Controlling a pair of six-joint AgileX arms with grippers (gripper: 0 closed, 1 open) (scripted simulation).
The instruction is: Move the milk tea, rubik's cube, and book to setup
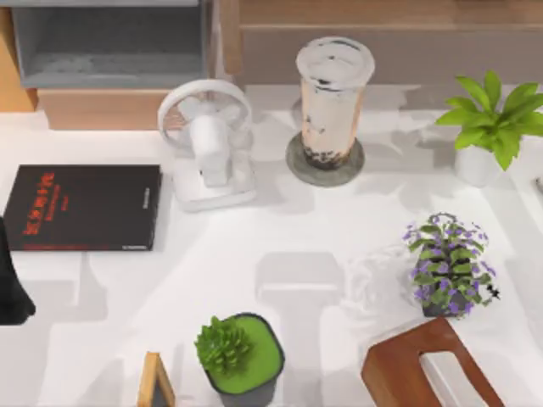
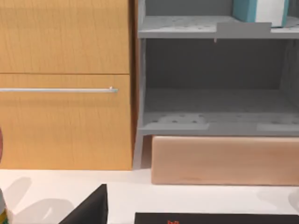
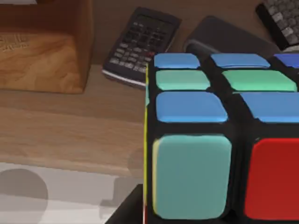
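Observation:
The milk tea (image 1: 331,93), a tall clear cup with a white lid and dark pearls, stands upright on a round grey coaster (image 1: 297,165) at the back of the table. In the right wrist view the rubik's cube (image 3: 219,140) sits very close to the camera, above a wooden surface, with blue, green, teal and red tiles showing. The black book lies flat at the left of the table. My left arm (image 1: 13,288) is parked at the table's left edge, close to the book.
A white desk fan (image 1: 208,144) stands left of the milk tea. The flat black book (image 1: 85,206) lies at the left. Potted plants (image 1: 448,263) (image 1: 242,356) (image 1: 492,119) and a wooden box (image 1: 424,369) occupy the right and front. A calculator (image 3: 140,42) lies beyond the cube.

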